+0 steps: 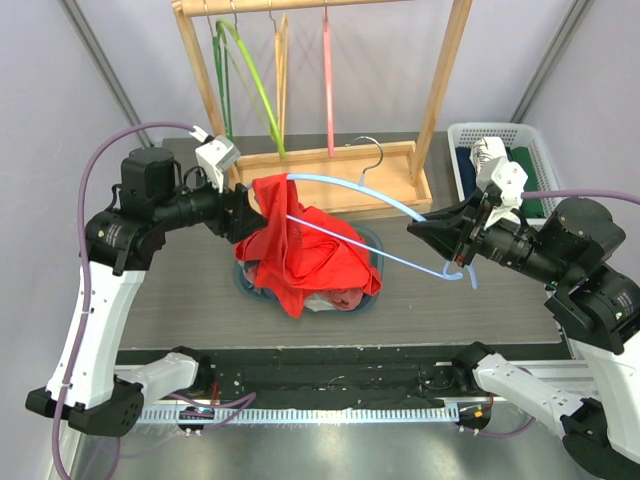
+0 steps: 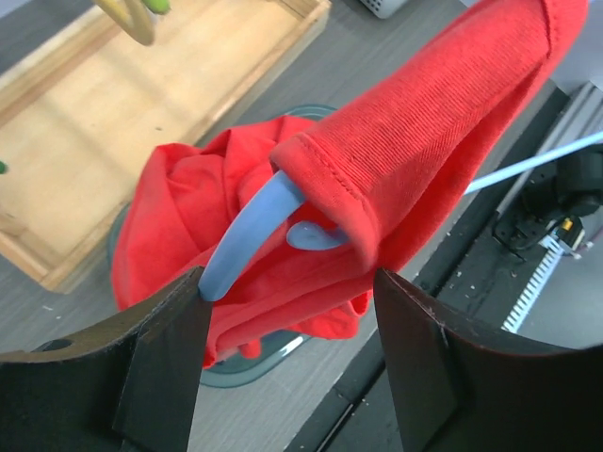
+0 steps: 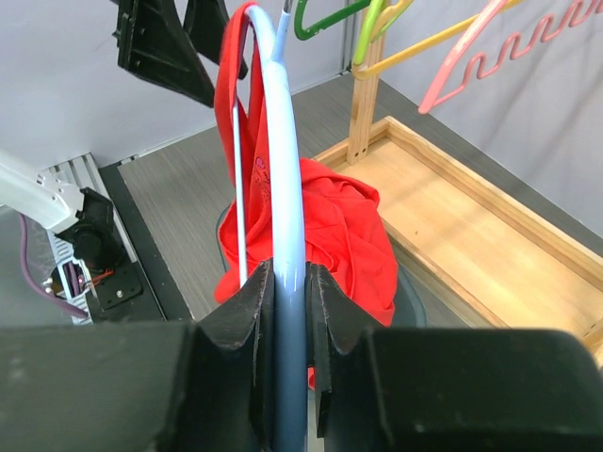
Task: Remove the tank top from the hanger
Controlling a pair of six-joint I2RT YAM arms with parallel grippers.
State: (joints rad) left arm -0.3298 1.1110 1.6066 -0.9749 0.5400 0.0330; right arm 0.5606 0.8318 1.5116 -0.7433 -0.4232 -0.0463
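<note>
A red tank top (image 1: 305, 255) hangs in a heap from the left end of a light blue hanger (image 1: 380, 200), its lower part resting in a grey bowl (image 1: 372, 285). My right gripper (image 1: 450, 235) is shut on the hanger's right arm (image 3: 287, 282) and holds it above the table. My left gripper (image 1: 250, 212) is open beside the hanger's left end, its jaws either side of the red strap (image 2: 415, 141) and the blue hanger tip (image 2: 240, 240), not closed on them. The tank top also shows in the right wrist view (image 3: 339, 226).
A wooden rack (image 1: 330, 160) with green (image 1: 250, 80), yellow (image 1: 282, 60) and pink (image 1: 327, 70) hangers stands at the back. A white basket (image 1: 500, 165) with clothes sits at the back right. A black rail (image 1: 330, 375) runs along the near edge.
</note>
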